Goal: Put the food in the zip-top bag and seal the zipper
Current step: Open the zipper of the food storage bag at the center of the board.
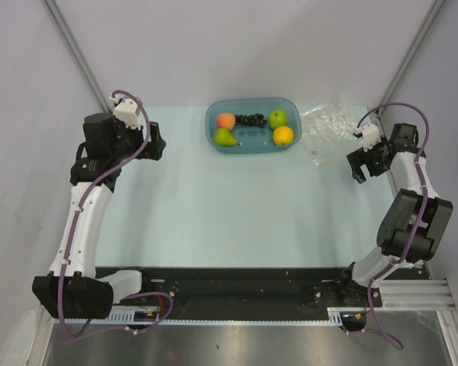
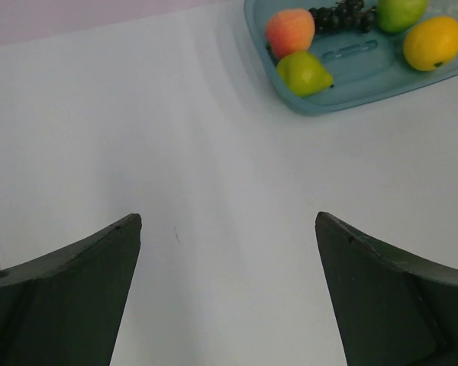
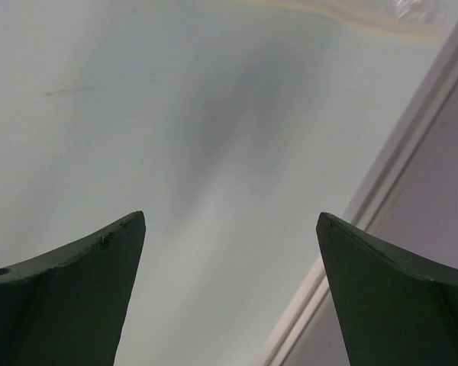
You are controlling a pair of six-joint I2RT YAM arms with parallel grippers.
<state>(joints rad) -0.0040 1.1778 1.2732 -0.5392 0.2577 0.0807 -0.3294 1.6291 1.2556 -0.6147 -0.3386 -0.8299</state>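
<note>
Top external: glossy fruit (image 1: 283,135) lies in a rounded teal tub (image 1: 211,128), crinkly clear bag (image 1: 328,126) beside; left gripper (image 2: 229,221) and right gripper (image 3: 230,217) gape wide, empty.

top external: high above the near edge, looking down on the whole pale blue tabletop (image 1: 229,221) | left wrist: high, facing the teal translucent plastic tub (image 2: 359,65), shared with top | right wrist: close over tabletop's right edge
</note>
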